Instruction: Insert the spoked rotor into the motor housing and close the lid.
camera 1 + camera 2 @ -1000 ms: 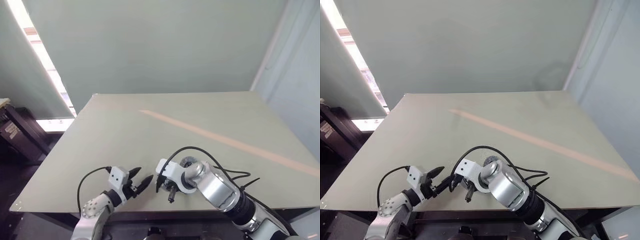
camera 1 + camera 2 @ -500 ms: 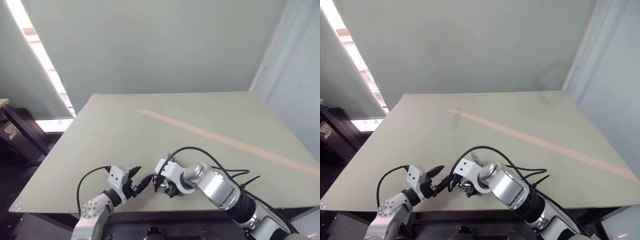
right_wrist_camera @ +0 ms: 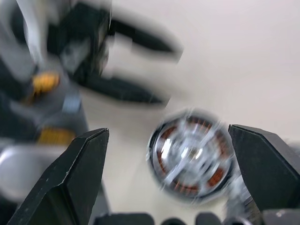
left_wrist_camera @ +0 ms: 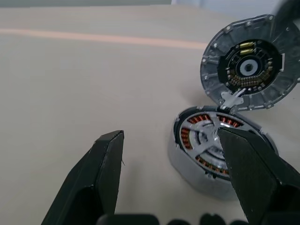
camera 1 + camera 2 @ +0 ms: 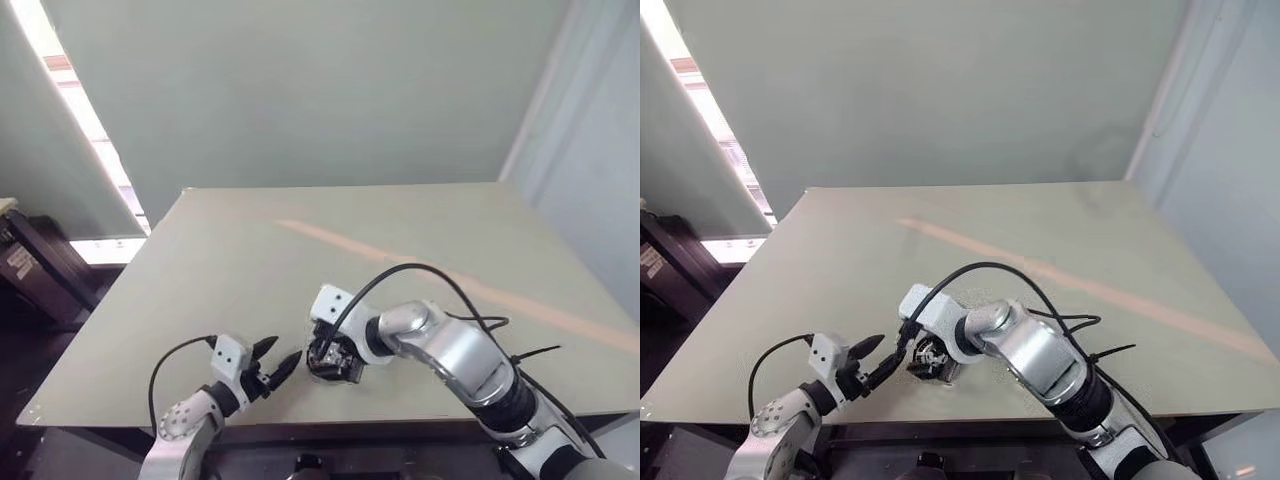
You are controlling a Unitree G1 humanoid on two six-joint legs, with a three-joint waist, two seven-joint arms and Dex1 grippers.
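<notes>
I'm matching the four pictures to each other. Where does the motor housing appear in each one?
Left eye view: housing at lower centre, just right of the left tool.
Right eye view: housing left of lower centre, beside that tool.
Left wrist view: housing in front of the open lid, partly behind one finger.
Right wrist view: housing between the right tool's fingers.
Shared landmark: the left tool's black fingers.

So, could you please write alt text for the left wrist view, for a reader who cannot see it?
The motor housing sits on the beige table with the spoked rotor seated inside its copper windings, and the hinged lid stands open behind it. The open left gripper frames the scene, one black finger overlapping the housing's edge.
</notes>
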